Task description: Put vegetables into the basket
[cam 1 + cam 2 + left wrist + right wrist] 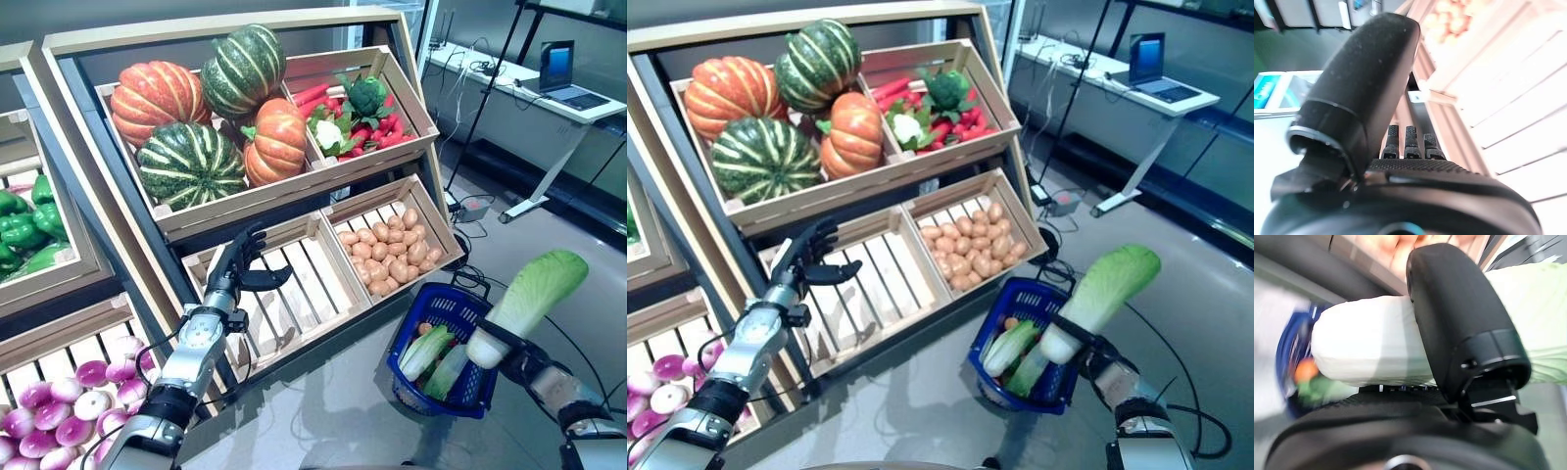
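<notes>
In the left eye view, a napa cabbage (pixel 524 299) is held aloft by the right hand (pixel 509 357) just beside and above a blue basket (pixel 443 345) that stands on the floor and already contains leafy greens (pixel 427 351); the cabbage's white stem end is gripped while its green leafy top points up and away from the robot. The left hand (pixel 238 262) is seen over an empty slatted crate (pixel 294 284) on the lower shelf of a wooden stand, fingers straight and spread, thumb out, holding nothing. Potatoes (pixel 388 251) fill the neighbouring crate, and pumpkins (pixel 211 113) are piled in the crate above. In the right eye view, the same cabbage (pixel 1097 294) is shown tilted over the right rim of the basket (pixel 1024 333), not yet inside it. In the left wrist view, the left hand (pixel 1405 171) is seen with its fingers (pixel 1411 142) extended toward the crate slats, touching nothing. In the right wrist view, the thumb of the right hand (pixel 1459 318) is wrapped over the cabbage's pale stem (pixel 1366 345), with the basket blurred beyond it.
</notes>
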Robot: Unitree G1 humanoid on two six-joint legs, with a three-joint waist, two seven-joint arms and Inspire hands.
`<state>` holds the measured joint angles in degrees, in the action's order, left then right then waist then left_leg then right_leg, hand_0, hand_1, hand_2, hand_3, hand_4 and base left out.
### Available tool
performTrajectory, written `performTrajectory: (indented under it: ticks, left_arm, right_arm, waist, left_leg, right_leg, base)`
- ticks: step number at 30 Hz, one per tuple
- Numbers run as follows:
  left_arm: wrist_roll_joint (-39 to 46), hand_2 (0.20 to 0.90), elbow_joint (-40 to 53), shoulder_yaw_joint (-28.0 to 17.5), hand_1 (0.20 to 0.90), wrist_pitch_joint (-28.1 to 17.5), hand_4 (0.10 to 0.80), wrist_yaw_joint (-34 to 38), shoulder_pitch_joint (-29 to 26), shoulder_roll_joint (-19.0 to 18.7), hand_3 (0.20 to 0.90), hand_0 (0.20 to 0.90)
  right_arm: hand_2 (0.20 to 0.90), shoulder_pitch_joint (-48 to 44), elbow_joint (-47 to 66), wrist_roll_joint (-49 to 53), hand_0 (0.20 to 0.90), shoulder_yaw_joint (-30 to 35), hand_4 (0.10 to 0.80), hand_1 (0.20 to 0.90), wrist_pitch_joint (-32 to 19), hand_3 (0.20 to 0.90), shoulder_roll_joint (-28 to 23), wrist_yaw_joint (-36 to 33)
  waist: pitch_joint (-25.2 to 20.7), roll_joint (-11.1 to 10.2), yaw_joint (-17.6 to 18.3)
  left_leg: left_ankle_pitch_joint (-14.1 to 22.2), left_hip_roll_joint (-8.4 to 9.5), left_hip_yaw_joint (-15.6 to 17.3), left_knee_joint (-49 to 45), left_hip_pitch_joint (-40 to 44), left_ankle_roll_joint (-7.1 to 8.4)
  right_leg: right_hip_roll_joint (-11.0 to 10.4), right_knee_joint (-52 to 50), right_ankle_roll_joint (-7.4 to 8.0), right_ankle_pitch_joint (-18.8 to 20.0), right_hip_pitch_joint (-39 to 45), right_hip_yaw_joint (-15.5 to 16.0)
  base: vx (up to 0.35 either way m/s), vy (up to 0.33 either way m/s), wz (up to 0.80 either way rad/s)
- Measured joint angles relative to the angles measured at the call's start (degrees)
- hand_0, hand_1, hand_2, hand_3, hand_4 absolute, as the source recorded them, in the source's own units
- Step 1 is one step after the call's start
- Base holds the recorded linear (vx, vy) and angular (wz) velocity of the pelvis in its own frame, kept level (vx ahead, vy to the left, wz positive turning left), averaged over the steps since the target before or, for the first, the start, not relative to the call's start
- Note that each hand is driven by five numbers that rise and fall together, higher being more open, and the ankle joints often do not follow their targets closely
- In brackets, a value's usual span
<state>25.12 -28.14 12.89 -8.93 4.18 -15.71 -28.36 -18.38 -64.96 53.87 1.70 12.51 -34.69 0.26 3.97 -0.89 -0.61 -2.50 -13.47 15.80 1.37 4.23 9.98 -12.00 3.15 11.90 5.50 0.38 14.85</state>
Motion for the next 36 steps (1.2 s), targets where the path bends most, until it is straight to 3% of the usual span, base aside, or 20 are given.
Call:
performTrajectory:
  ticks: [4,6,8,10,11,13,14,19,27,28,29,36]
  left_arm:
    - [3.2,0.900,-2.4,1.7,0.900,-1.5,0.800,0.5,-7.3,-2.2,0.900,0.900]
    - [4.3,0.900,-2.3,2.3,0.900,-1.9,0.800,0.8,-8.7,-2.1,0.900,0.900]
    - [4.3,0.900,-2.0,2.5,0.900,-2.2,0.800,0.9,-8.8,-2.1,0.900,0.900]
    - [4.3,0.900,-2.1,2.9,0.900,-2.2,0.800,1.1,-8.7,-2.1,0.900,0.900]
    - [4.3,0.900,-1.6,3.6,0.900,-2.3,0.800,1.7,-8.8,-2.4,0.900,0.900]
    - [4.4,0.900,-1.0,4.4,0.900,-2.9,0.800,2.5,-8.8,-2.5,0.900,0.900]
    - [4.5,0.900,-0.3,4.8,0.900,-5.1,0.800,3.1,-8.7,-2.4,0.900,0.900]
    - [5.1,0.900,3.7,7.3,0.900,-6.3,0.800,4.6,-10.9,-3.4,0.900,0.900]
    - [6.3,0.900,8.4,9.7,0.900,-7.4,0.800,6.3,-12.1,-3.9,0.900,0.900]
    - [6.4,0.900,8.9,9.7,0.900,-7.8,0.800,6.5,-12.1,-3.9,0.900,0.900]
    - [6.7,0.900,9.1,9.6,0.900,-8.4,0.800,6.5,-12.1,-3.9,0.900,0.900]
    - [6.7,0.900,9.2,9.2,0.900,-9.1,0.800,6.6,-12.2,-3.9,0.900,0.900]
  right_arm:
    - [0.300,-9.7,-5.0,0.4,0.300,0.0,0.400,0.300,-3.8,0.300,-3.5,-1.4]
    - [0.300,-15.8,-4.9,0.5,0.300,0.0,0.400,0.300,-6.4,0.300,-5.3,-2.6]
    - [0.300,-18.2,-4.9,0.4,0.300,0.2,0.400,0.300,-7.7,0.300,-5.8,-2.6]
    - [0.300,-19.6,-4.6,-0.5,0.300,0.0,0.400,0.300,-7.9,0.300,-6.0,-2.6]
    - [0.300,-20.0,-4.6,-2.5,0.300,-0.2,0.400,0.300,-8.0,0.300,-6.5,-2.6]
    - [0.300,-22.1,-4.7,-4.3,0.300,-0.5,0.400,0.300,-8.0,0.300,-7.6,-2.6]
    - [0.300,-22.8,-4.6,-4.5,0.300,-0.5,0.400,0.300,-8.2,0.300,-8.0,-2.6]
    - [0.300,-25.4,-5.0,-4.5,0.300,-2.2,0.400,0.300,-8.2,0.300,-9.1,-2.6]
    - [0.300,-28.3,-5.0,-6.2,0.300,-2.7,0.400,0.300,-8.3,0.300,-11.3,-2.6]
    - [0.507,-28.6,-5.0,-6.2,0.507,-2.7,0.538,0.507,-8.3,0.507,-11.6,-2.6]
    - [0.900,-29.0,-5.0,-6.2,0.900,-2.7,0.800,0.900,-8.3,0.900,-11.8,-2.6]
    - [0.900,-29.8,-5.0,-5.6,0.900,-2.6,0.800,0.900,-8.2,0.900,-12.1,-2.6]
  waist:
    - [8.9,0.9,-0.2]
    - [15.6,2.7,-0.3]
    - [18.2,2.7,-0.4]
    - [19.7,3.0,-0.7]
    - [20.8,2.5,-0.7]
    - [23.3,2.8,-0.9]
    - [23.8,3.4,-1.0]
    - [25.2,4.6,-0.6]
    - [25.8,5.3,-0.3]
    - [25.8,5.3,-0.4]
    - [25.8,5.4,-0.4]
    - [25.8,5.4,-0.4]
  left_leg:
    - [3.0,-1.43,-1.8,-16.7,-15.9,-2.11]
    - [7.8,-2.06,-4.8,-28.0,-24.1,-2.51]
    - [11.0,-2.30,-5.9,-34.8,-29.3,-3.12]
    - [11.6,-2.63,-6.8,-38.4,-33.5,-3.76]
    - [12.6,-1.96,-7.1,-42.5,-36.6,-3.86]
    - [14.5,-1.36,-8.1,-48.0,-40.0,-3.97]
    - [15.4,-1.22,-8.9,-51.0,-42.6,-4.12]
    - [19.3,-0.72,-9.9,-61.4,-49.6,-5.27]
    - [24.6,-0.89,-12.7,-74.7,-58.4,-5.14]
    - [25.0,-0.95,-13.0,-75.8,-59.2,-5.07]
    - [25.2,-0.96,-13.4,-76.7,-60.0,-4.93]
    - [25.8,-1.19,-15.0,-78.2,-60.9,-3.94]
  right_leg:
    - [-2.2,-14.3,-2.35,-3.2,-13.5,1.6]
    - [-4.5,-27.1,-3.33,-7.8,-21.7,1.0]
    - [-6.5,-34.0,-3.44,-10.9,-26.6,0.4]
    - [-7.3,-38.8,-4.05,-11.5,-30.6,-0.3]
    - [-9.1,-45.7,-4.18,-16.0,-33.4,-0.6]
    - [-11.0,-51.5,-3.99,-18.7,-37.2,-1.9]
    - [-11.6,-54.3,-4.03,-19.5,-39.6,-2.6]
    - [-13.9,-63.8,-3.76,-22.4,-46.5,-5.7]
    - [-15.6,-76.4,-3.07,-27.6,-55.0,-9.4]
    - [-15.7,-77.8,-3.22,-28.2,-55.9,-9.7]
    - [-15.9,-78.9,-3.35,-28.7,-56.4,-9.7]
    - [-15.9,-81.4,-3.82,-30.7,-57.0,-9.3]
  base:
    - [-0.310,-0.051,0.18]
    - [-0.198,-0.017,0.16]
    - [-0.096,0.009,0.12]
    - [-0.106,0.031,0.16]
    - [-0.001,0.028,0.27]
    - [-0.028,0.027,0.21]
    - [-0.104,0.029,0.11]
    - [-0.087,0.039,0.07]
    - [-0.070,0.019,0.05]
    - [-0.040,-0.020,0.08]
    - [-0.032,-0.013,0.08]
    - [0.004,-0.006,0.04]
